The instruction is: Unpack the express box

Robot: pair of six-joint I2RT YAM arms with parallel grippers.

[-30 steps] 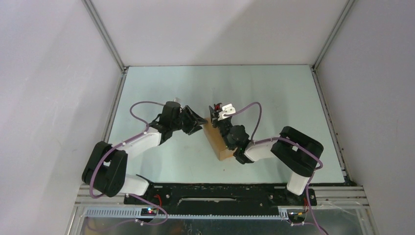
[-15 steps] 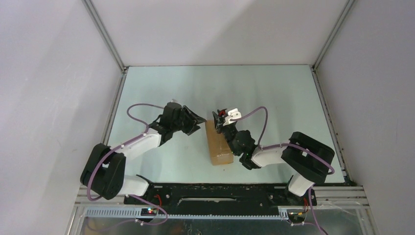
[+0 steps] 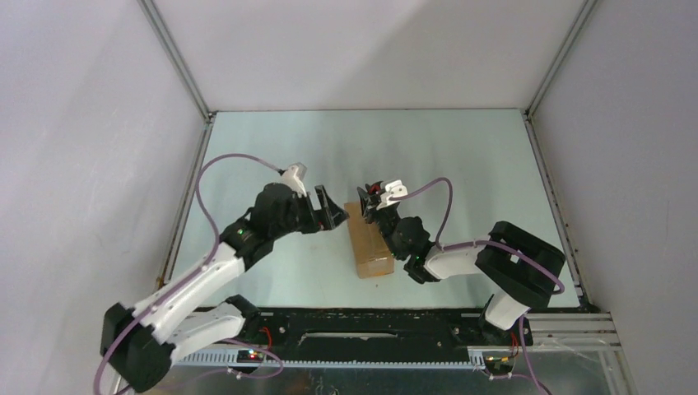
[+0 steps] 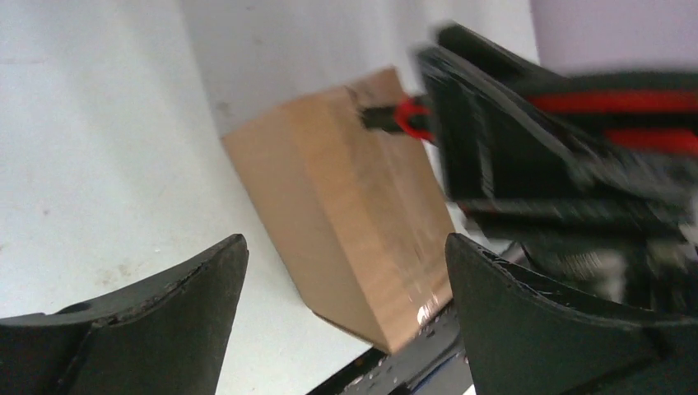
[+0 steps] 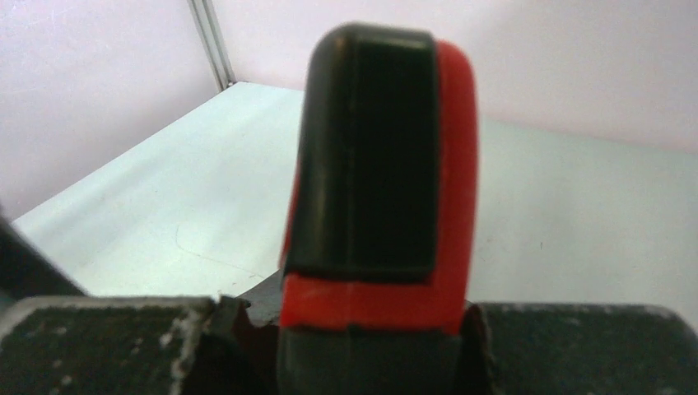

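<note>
Right claw [image 5: 362, 346] was clamped tight on the red-and-black utility knife [image 5: 370, 164], poised at the far end of the express box [image 3: 369, 243]. Left claw [image 4: 344, 247] gaped wide and empty just beside that box (sealed, it seemed), which lay mid-worktop [image 3: 461, 156]. Cutting step, by the look. Next, the box wanted bracing and the blade drawing along the seam.

No lettering can be read anywhere, the express box [image 3: 367, 245] included.
</note>
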